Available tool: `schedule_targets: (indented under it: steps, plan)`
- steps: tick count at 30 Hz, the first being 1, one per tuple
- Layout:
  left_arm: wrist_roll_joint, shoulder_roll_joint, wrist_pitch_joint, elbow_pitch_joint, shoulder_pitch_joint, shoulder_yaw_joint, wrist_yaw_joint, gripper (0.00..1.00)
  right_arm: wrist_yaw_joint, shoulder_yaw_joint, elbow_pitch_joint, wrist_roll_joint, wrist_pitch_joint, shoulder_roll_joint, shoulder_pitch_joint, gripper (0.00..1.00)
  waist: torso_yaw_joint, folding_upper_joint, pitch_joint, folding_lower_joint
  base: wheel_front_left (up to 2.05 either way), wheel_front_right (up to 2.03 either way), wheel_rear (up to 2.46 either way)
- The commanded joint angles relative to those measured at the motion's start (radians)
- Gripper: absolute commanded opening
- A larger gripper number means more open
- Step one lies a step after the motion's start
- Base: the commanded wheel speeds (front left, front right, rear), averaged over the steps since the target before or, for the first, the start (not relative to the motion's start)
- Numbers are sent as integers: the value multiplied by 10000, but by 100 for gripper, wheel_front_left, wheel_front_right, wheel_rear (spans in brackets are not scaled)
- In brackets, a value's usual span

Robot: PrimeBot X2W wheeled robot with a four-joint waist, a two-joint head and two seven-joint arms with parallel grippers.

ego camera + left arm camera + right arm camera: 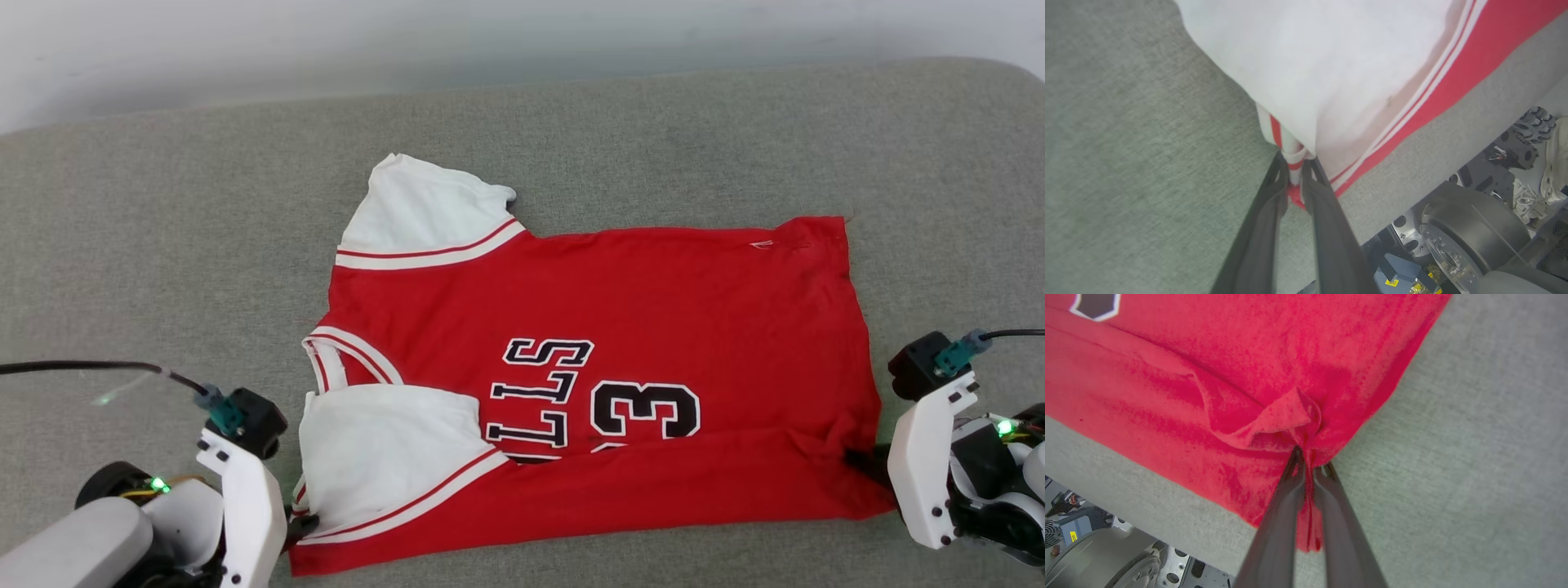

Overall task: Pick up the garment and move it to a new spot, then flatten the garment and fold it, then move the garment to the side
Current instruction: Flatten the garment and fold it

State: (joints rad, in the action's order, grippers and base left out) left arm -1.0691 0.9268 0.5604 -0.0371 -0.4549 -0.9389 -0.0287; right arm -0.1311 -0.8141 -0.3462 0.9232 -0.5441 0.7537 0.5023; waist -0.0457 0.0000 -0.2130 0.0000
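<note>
Below the near edge of the grey cloth surface (1147, 122), the robot's base (1470, 232) is showing. At that edge the left gripper (1295, 163) is pinching the shirt's (612, 310) striped sleeve trim, and the right gripper (1308, 457) is clamping a bunched red hem corner. The shirt is lying front-up across the surface's middle, collar toward the left. Beyond it, the surface is running back to a pale wall (245, 49).
</note>
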Motion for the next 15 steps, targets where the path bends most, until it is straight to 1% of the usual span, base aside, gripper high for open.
schedule_targets:
  steps: [1,5,8,11,13,15]
  plan:
    - [67,33,-161,-81,-99,125,42,100,7,53,44,-113,265,-97,-81,100,20,0,61,0,0,0,0]
    - [330,229,-529,15,-383,359,18,100,7,385,340,-328,1246,36,-68,100,41,0,275,0,0,0,0]
    - [446,411,-770,160,-656,637,49,100,7,800,615,-843,2271,112,-95,100,11,0,371,0,0,0,0]
    - [890,518,-1381,298,-1160,1025,87,100,5,1507,815,-1389,3417,-146,-254,100,-83,0,356,0,0,0,0]
    - [1353,490,-2012,250,-1550,1327,239,100,7,2211,846,-1870,4095,-344,-344,100,-170,0,252,0,0,0,0]
    - [1770,406,-2502,173,-1901,1520,344,100,5,2989,1062,-2400,4731,-799,-506,100,-296,0,109,0,0,0,0]
